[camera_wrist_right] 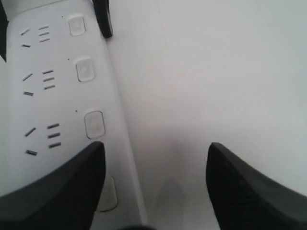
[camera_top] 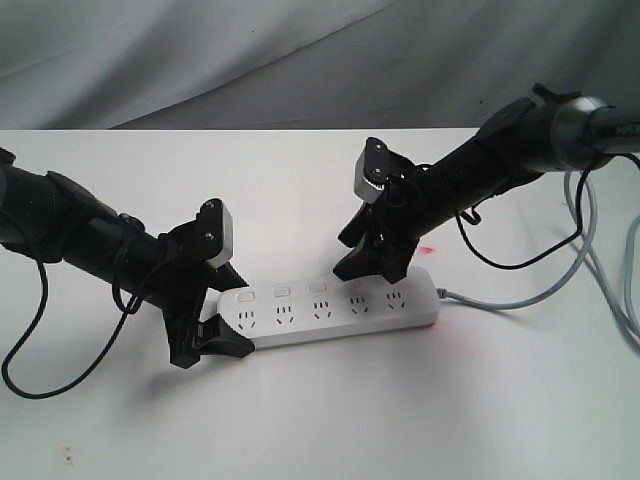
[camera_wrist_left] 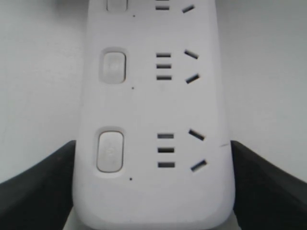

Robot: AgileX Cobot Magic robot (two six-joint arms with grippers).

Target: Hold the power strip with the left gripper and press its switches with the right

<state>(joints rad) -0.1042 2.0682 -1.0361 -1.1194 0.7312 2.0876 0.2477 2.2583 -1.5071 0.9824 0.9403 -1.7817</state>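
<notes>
The long white power strip (camera_top: 330,305) lies flat on the white table, its grey cord (camera_top: 500,302) leaving the right end. My left gripper (camera_top: 224,312) is shut on its left end; in the left wrist view the black fingers (camera_wrist_left: 38,191) press both long sides of the power strip (camera_wrist_left: 153,105). The switches (camera_top: 281,291) run along the far edge. My right gripper (camera_top: 368,268) hangs open just above the strip's right half. In the right wrist view one finger (camera_wrist_right: 62,187) covers part of a switch (camera_wrist_right: 107,194), the other is over bare table; right gripper (camera_wrist_right: 156,149).
The table (camera_top: 330,420) is white. A black cable hangs from the right arm; the grey cord lies on the table at the right edge. A thin black cable (camera_top: 30,350) loops under the left arm. Grey cloth (camera_top: 250,60) forms the backdrop.
</notes>
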